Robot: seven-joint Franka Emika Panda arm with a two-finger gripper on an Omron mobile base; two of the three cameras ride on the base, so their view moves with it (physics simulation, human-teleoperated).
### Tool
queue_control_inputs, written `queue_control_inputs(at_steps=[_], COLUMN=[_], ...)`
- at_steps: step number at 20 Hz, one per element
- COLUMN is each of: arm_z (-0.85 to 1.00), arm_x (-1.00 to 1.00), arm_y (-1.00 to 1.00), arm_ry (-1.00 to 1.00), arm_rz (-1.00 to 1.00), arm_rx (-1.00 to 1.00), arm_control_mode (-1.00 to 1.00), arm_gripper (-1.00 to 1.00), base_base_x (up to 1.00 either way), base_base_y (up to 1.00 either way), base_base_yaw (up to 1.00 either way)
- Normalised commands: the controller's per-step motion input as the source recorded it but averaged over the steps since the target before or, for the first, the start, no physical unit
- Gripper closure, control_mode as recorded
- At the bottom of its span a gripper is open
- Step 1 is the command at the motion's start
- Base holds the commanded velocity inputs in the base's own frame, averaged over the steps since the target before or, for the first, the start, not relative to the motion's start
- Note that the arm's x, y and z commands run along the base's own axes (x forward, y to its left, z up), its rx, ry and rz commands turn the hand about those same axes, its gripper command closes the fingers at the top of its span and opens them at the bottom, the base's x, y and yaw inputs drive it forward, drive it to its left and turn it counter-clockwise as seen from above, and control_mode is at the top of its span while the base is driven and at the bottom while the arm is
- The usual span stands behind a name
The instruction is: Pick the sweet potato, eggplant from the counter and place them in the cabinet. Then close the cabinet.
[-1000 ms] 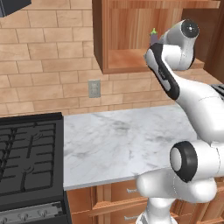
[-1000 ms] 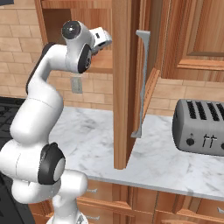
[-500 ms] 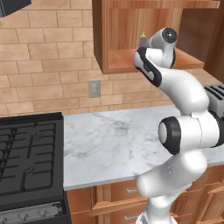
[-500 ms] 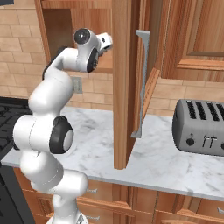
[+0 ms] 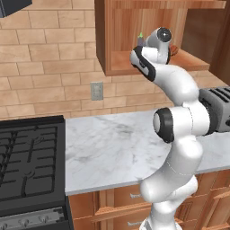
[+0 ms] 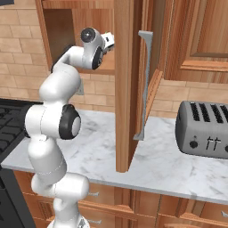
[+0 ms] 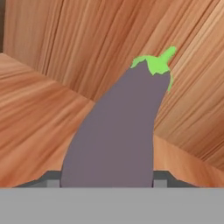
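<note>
The gripper is clamped on the eggplant (green cap pointing away from the hand), held inside the cabinet above its shelf; wooden back wall just ahead.

A black stove top with grates fills the lower left of the left base view, its control knobs along the bottom edge. Behind it a tan brick wall covers the upper left, with a grey outlet plate near the frame's middle. A silver toaster with dark slots sits at the right edge of the right base view. Light wooden drawers run along the bottom.
</note>
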Motion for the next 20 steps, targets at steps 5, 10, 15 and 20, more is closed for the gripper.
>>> queue_control_inputs(at_steps=[5,10,15,20], arm_z=[-0.24,-0.2,0.27,0.3], arm_x=[-0.36,-0.65,-1.0,-1.0], arm_y=[0.03,0.01,0.0,0.01], arm_ry=[0.0,-0.08,-0.1,0.01], arm_rz=[0.0,-0.03,-0.06,-0.03], arm_rx=[0.0,0.0,0.0,0.01], arm_control_mode=[-1.0,-1.0,-1.0,-1.0], arm_gripper=[-1.0,-1.0,-1.0,-1.0], base_base_x=[0.0,0.0,0.0,0.0], base_base_y=[0.0,0.0,0.0,0.0], base_base_yaw=[0.0,0.0,0.0,0.0])
